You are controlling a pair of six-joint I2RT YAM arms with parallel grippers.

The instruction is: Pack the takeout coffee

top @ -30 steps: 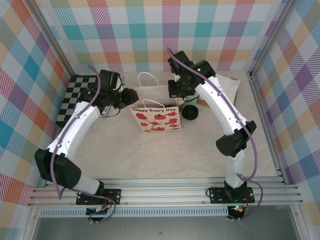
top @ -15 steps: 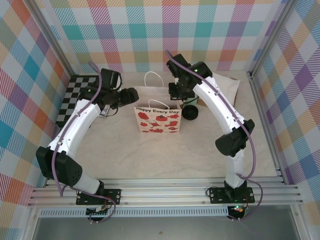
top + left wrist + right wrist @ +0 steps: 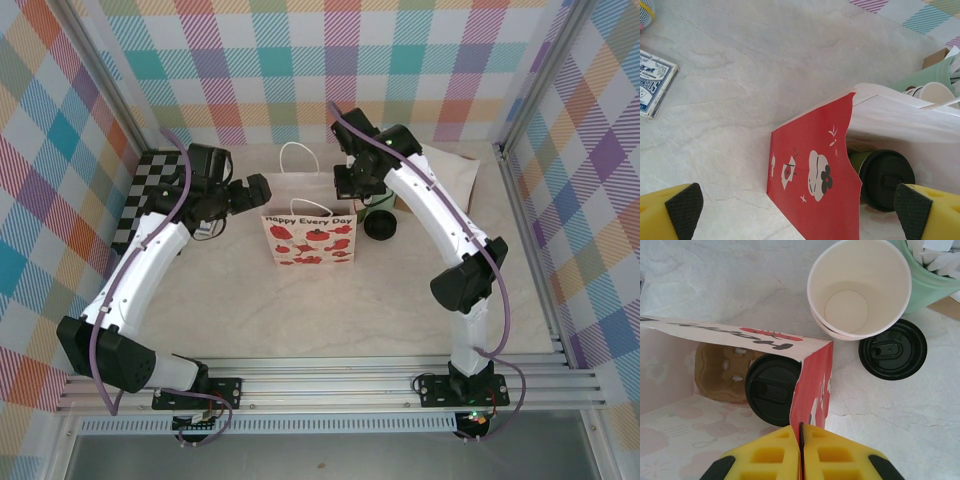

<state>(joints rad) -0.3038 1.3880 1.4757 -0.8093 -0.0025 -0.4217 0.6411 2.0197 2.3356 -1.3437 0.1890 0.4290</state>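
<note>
At the near edge of the table [image 3: 300, 320], the left arm [image 3: 140, 270] has its shoulder link further out to the left than half a second ago. Its wrist has drawn back, away from the paper bag [image 3: 310, 238]. The bag itself has slid a touch leftward, and its rear handle has moved the same way.

Left gripper [image 3: 799, 209]: just off the bag's left side, facing the red side panel. Fingers spread wide, nothing between them.

Right gripper [image 3: 801, 440]: at the bag's right end. Fingers pressed together, with the top edge of the red side panel pinched in the slit.

Takeout coffee [image 3: 886, 180]: inside the bag, at its right end against the red panel, black lid up. A strip of dark-green wall shows in the left wrist view. From the right wrist, the panel's edge cuts across the lid and hides part of it. A cardboard carrier [image 3: 720, 370] lies on the bag floor just beside the cup.

Right of the bag, outside it: a second black lid [image 3: 892, 350]; cannot tell what is under it. Touching or nearly touching it are the stacked cups [image 3: 860, 287] with cream rims. Behind those is a mint cup [image 3: 927, 287] holding white sticks [image 3: 937, 255].

Left of the bag, well apart: a card deck [image 3: 655, 82]. Farther left is a checkered board [image 3: 150, 190].
</note>
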